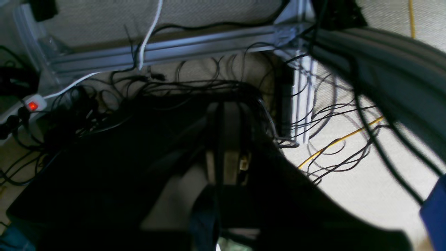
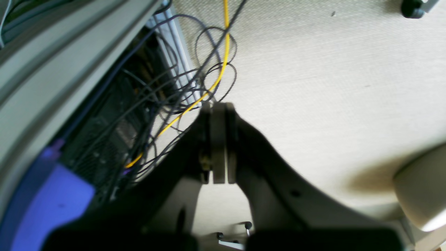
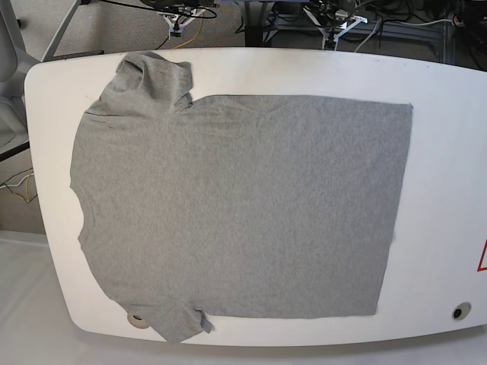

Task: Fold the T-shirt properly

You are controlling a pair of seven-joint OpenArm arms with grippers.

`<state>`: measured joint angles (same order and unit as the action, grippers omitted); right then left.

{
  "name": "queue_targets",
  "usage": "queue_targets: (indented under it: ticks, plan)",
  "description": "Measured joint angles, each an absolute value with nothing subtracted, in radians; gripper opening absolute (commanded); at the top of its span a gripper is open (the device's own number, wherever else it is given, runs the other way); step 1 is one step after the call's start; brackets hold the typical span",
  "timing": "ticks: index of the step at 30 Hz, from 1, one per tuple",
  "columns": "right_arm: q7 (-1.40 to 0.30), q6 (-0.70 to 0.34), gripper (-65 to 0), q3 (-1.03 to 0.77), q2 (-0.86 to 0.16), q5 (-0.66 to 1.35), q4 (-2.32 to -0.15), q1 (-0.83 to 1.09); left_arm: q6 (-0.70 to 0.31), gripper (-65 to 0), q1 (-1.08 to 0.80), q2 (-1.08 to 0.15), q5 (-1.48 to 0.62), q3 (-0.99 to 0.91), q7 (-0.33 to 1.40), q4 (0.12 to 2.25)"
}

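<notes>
Heather-grey cotton T-shirt flat, plain side up, unfolded | left gripper and right gripper closed, empty | pinch both sleeve-side corners evenly

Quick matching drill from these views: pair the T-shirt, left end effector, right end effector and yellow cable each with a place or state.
1. T-shirt
2. Left end effector
3. Right end effector
4. Yellow cable

a. lying on the floor carpet
b. spread flat, plain side up, on the white table
c. shut, over tangled black cables
d. shut, pale fingers pressed together

Pairs: 1-b, 2-c, 3-d, 4-a
</notes>
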<state>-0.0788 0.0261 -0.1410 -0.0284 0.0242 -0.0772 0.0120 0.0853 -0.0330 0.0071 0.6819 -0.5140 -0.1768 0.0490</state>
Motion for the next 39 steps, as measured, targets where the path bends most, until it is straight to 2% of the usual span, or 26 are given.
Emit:
queue_targets:
  ticks: [11,17,33,39]
  plan:
    - [-0.080,-0.034,-65.0,-0.089,-0.050,0.035,-0.083,0.025,0.080,-64.1,-0.099,-0.003,0.603,-0.473,-0.154,0.152]
    - [-0.081,-0.001,-65.0,-0.104,-0.062,0.030,-0.106,0.029,0.073,-63.0,-0.097,-0.006,0.631,-0.481,-0.162,0.163]
    - [-0.086,0.011,-65.0,-0.139,-0.051,0.030,-0.188,0.040,0.077,-63.0,-0.130,-0.004,0.642,-0.469,-0.173,0.249]
    - [-0.087,0.011,-65.0,-0.136,-0.056,0.030,-0.171,0.043,0.078,-62.5,-0.127,-0.017,0.642,-0.469,-0.167,0.219]
